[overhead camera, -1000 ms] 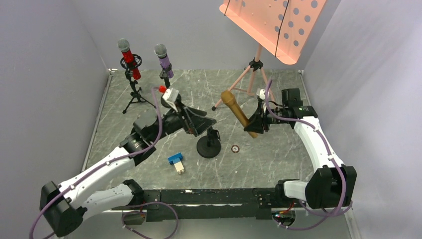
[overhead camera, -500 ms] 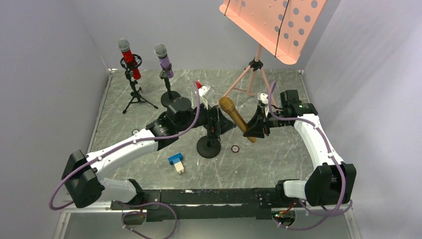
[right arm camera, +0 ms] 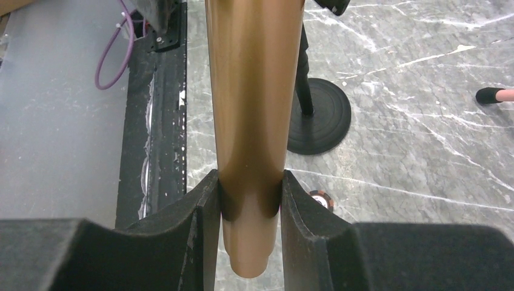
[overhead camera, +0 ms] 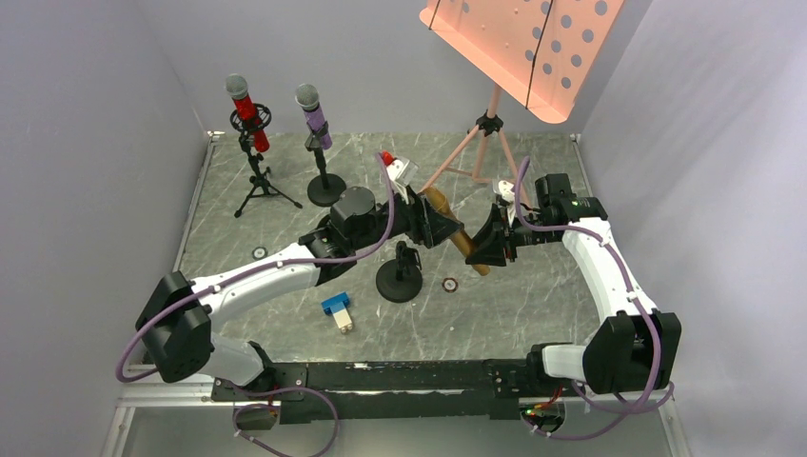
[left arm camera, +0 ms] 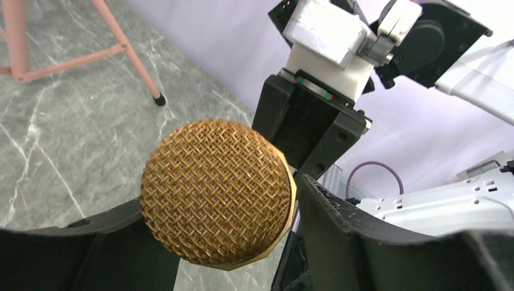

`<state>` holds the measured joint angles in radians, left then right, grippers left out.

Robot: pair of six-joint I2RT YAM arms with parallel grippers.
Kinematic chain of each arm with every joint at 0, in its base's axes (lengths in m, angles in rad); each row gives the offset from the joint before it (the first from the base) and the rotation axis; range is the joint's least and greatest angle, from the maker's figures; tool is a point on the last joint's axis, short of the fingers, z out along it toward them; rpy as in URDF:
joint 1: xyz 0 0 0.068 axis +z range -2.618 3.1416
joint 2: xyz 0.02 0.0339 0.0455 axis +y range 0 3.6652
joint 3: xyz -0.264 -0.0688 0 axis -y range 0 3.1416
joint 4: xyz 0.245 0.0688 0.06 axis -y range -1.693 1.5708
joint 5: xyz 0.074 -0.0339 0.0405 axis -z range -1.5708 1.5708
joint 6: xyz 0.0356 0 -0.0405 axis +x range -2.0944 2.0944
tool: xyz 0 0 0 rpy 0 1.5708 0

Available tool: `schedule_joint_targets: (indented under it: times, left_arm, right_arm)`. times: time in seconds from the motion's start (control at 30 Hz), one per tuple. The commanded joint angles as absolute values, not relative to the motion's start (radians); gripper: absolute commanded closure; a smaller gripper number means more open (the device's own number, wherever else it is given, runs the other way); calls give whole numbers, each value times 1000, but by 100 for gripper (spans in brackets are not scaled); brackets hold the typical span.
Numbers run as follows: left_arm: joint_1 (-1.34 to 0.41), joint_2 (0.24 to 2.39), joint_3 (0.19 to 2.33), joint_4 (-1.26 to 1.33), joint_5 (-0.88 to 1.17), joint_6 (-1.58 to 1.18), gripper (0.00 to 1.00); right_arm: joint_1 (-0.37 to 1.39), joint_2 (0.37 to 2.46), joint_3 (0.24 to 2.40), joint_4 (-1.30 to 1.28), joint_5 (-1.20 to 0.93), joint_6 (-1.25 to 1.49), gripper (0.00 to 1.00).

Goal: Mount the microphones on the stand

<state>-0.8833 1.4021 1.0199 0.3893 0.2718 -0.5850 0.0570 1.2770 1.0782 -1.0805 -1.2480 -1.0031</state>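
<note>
The gold microphone point(overhead camera: 465, 243) slants over the table, and my right gripper point(overhead camera: 483, 249) is shut on its lower handle point(right arm camera: 250, 121). My left gripper point(overhead camera: 447, 227) is open, with its jaws on either side of the gold mesh head point(left arm camera: 218, 191); a thin gap shows on the right side. An empty black stand with a round base point(overhead camera: 400, 284) is just below the mic and also shows in the right wrist view point(right arm camera: 320, 124). The red microphone point(overhead camera: 246, 112) sits in a tripod stand at the back left. The purple microphone point(overhead camera: 314, 116) sits in a round-base stand beside it.
A pink music stand point(overhead camera: 523, 38) on tripod legs point(overhead camera: 466, 152) rises at the back right. A blue-and-white block point(overhead camera: 336, 311) lies near the front. Small round discs lie on the table, one point(overhead camera: 448, 283) right of the empty stand, one point(overhead camera: 259, 252) at the left. Grey walls close in both sides.
My left arm has swung right and back, from beside the empty stand's clip to the gold mic's head. My right gripper has kept its hold, and the mic has shifted slightly toward the front.
</note>
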Motion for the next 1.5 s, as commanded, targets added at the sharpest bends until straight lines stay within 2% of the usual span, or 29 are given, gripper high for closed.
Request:
schedule_joint_targets:
  times: [0.0,0.07,0.13,0.3,0.4,0.43,0.57,0.67,0.73,0.77,0.93,1.13,1.33,1.4,1.43,1.47]
  left_arm:
    - [-888,1406,1020,522,253,-606,34]
    - [-889,1417,1020,545,259,-612,38]
    - [-888,1432,1024,567,271,-619,49]
    - [-889,1450,1044,576,299,-616,68]
    - [-888,1442,1040,570,312,-602,95]
    - [-888,1437,1037,568,313,-589,100]
    - [-884,1381,1011,564,308,-529,100]
    - [-873,1309,992,543,311,-482,100]
    - [-860,1260,973,527,324,-471,100]
    - [-849,1233,961,515,336,-470,100]
    - [-793,1067,900,418,364,-469,100]
    - [-760,801,888,131,339,-344,100]
    - [-756,590,912,-120,232,-253,100]
    - [-756,549,909,-151,202,-247,100]
    - [-757,534,906,-161,188,-246,100]
    - [-756,523,902,-170,177,-243,100]
  right_arm:
    - [59,1266,1112,-1077,-1317,-1035,95]
    - [59,1266,1113,-1080,-1320,-1039,95]
    - [58,1269,1115,-1089,-1320,-1047,95]
    - [59,1270,1117,-1097,-1324,-1054,95]
    - [59,1272,1118,-1100,-1324,-1056,94]
    - [59,1272,1118,-1101,-1325,-1057,92]
    - [58,1269,1118,-1105,-1326,-1061,70]
    - [59,1261,1118,-1108,-1334,-1063,41]
    - [57,1256,1120,-1115,-1337,-1071,13]
    - [57,1255,1121,-1120,-1337,-1075,2]
    - [52,1242,1119,-1114,-1324,-1080,0]
    - [77,1204,1146,-1061,-1295,-970,0]
    - [367,1138,1153,-822,-983,-592,1]
    - [434,1141,1161,-802,-929,-533,7]
    - [448,1150,1171,-798,-917,-513,14]
    - [457,1161,1181,-796,-897,-498,28]
